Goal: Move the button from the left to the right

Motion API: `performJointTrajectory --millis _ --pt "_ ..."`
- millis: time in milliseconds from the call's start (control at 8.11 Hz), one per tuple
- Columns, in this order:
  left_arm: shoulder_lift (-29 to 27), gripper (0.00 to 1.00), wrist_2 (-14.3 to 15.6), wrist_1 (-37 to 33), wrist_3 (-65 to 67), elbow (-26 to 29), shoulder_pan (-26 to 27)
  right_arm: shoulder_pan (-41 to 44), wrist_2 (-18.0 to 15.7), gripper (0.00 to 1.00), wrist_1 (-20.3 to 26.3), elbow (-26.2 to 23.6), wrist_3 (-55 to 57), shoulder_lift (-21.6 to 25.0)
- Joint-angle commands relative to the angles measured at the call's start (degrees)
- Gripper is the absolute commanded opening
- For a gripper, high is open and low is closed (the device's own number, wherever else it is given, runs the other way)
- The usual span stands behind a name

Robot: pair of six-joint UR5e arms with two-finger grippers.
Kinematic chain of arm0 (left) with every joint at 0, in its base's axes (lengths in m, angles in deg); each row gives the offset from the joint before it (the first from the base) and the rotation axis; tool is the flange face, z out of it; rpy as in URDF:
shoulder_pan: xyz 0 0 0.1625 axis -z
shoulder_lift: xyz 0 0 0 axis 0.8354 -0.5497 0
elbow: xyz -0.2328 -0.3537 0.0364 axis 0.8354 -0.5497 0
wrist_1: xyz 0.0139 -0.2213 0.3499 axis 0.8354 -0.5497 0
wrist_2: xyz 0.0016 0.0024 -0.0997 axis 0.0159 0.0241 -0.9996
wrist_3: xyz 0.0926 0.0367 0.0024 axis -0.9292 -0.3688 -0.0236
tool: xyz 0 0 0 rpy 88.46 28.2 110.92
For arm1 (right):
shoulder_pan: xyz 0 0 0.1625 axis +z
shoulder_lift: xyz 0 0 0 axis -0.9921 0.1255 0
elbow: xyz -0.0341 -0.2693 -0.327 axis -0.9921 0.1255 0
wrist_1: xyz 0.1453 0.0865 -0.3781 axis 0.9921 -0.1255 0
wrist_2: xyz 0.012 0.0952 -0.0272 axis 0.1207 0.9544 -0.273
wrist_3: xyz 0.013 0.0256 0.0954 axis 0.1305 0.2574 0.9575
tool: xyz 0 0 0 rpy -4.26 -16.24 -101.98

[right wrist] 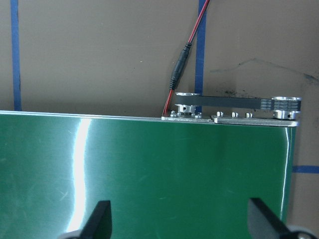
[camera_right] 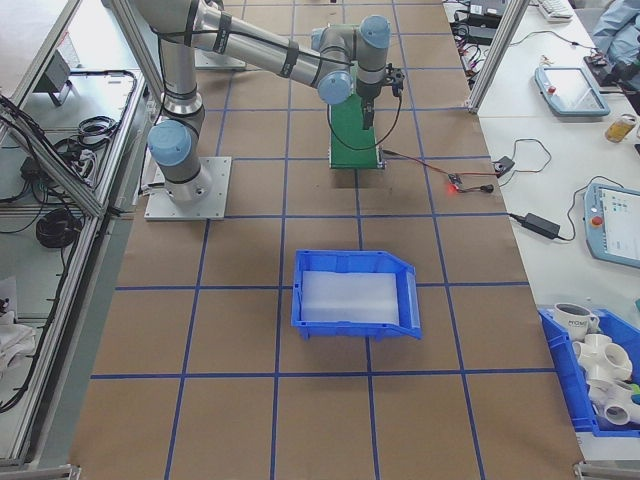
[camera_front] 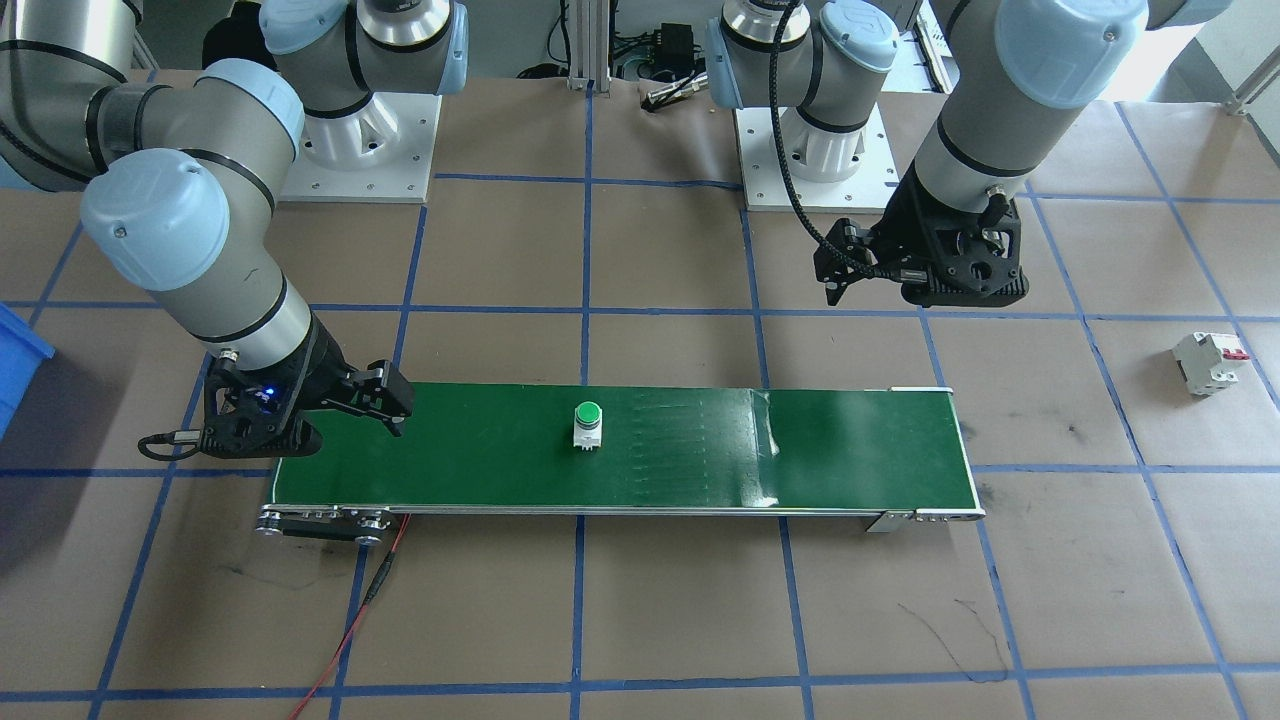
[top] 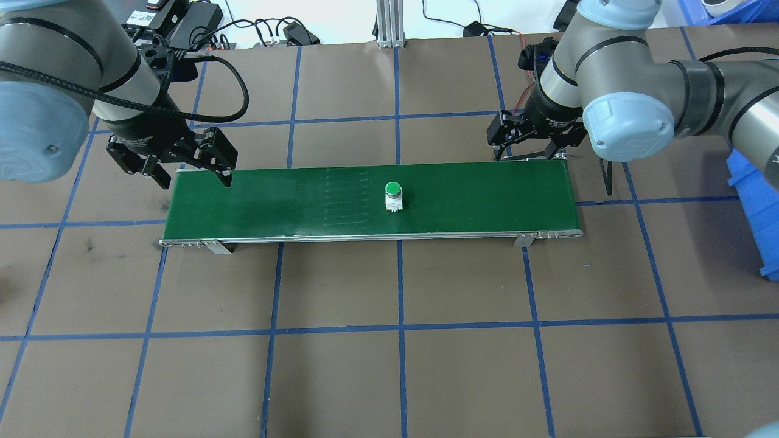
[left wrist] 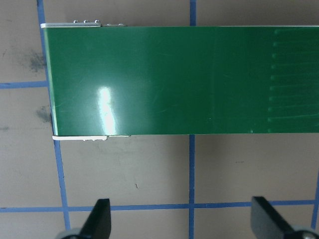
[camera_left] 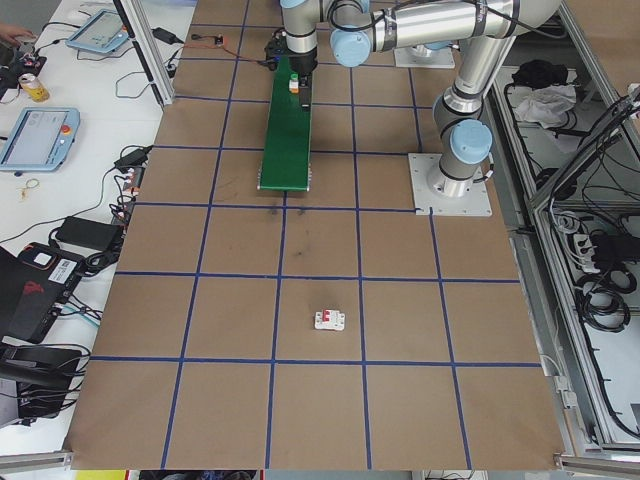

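We're looking at the button point(top: 394, 196) standing upright on the green conveyor belt point(top: 292, 204), roughly mid-length, a bit toward the robot's right end in the overhead view. Nothing is touching it; both arms are well apart from it.

Left gripper point(top: 193, 168) is hanging at the belt's left end, by the far corner, fingers spread wide and holding nothing. Its wrist cam is showing two fingertips point(left wrist: 101, 215) parted w/ only bare paper table point(left wrist: 149, 169) btwn them and the belt's end ahead. Right gripper point(top: 528, 146) is waiting at the belt's right end, along the far edge, also released and empty: its wrist cam is showing parted fingertips point(right wrist: 99, 215) over green belt, w/ the pulley and a red/black wire point(right wrist: 183, 64) beyond.

Progress, as we're judging it: about halfway. The button is sitting in the middle of the belt, so it's neither at the left nor yet at the right. What's left is for it to reach the right end, where we're guessing the right gripper picks it off, and then a set-down on the right side, maybe into the blue bin point(camera_right: 355, 293), though we can't confirm that.

Orientation: cap is facing straight up, so the long axis is running vertical, green cap on top, white body below, base flat on the belt. The blocky body seems roughly square to the belt, slightly turned maybe; too small to tell more.

A white circuit breaker point(camera_front: 1208, 362) is lying on the table off the robot's left, not involved.
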Motion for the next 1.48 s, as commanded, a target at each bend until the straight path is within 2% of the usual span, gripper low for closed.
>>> performJointTrajectory --millis 0,740,1110,1357 --pt "-0.05 1.0 -0.1 -0.02 -0.07 -0.08 0.0 0.11 1.79 0.97 0.03 -0.1 1.99 -0.04" --pt "0.13 1.0 0.33 -0.11 -0.68 -0.08 -0.27 4.06 3.02 0.98 0.12 -0.8 6.2 -0.22" --pt "0.22 1.0 0.6 -0.02 -0.86 -0.43 -0.36 4.86 3.73 0.97 -0.23 -0.8 6.21 -1.7" --pt "0.22 1.0 0.6 0.06 -0.95 -0.52 -0.36 4.86 2.68 0.97 -2.51 -0.8 5.43 -3.55"
